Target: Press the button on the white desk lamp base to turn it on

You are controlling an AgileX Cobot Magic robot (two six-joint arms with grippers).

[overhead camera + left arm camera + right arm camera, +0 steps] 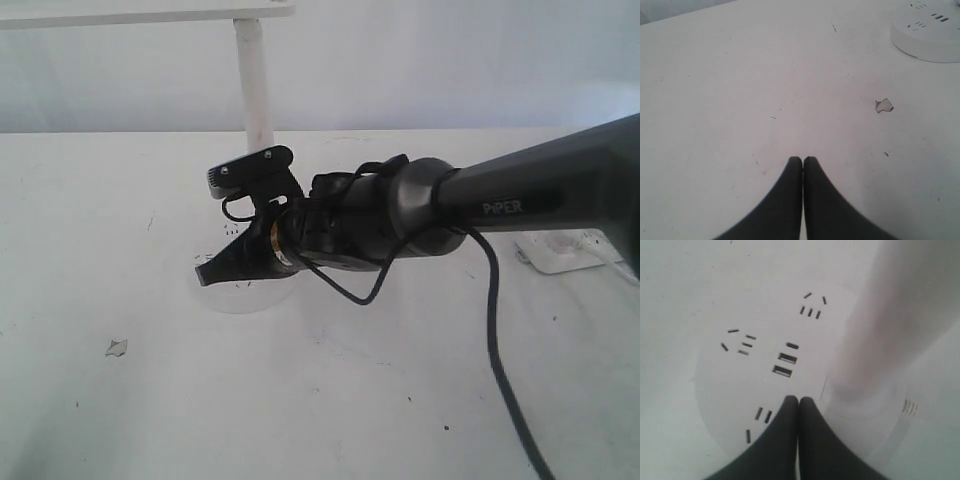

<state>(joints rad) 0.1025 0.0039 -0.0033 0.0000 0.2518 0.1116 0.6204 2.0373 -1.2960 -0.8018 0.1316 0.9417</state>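
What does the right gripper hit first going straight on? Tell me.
Probably the white desk lamp base: the right gripper, jaws shut, points at its top near the USB slots. Depth is unclear.

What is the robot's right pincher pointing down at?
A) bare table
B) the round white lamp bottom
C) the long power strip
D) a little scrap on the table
B: in the right wrist view the shut right gripper is over the white desk lamp base, with the two dark USB slots just past its tips.
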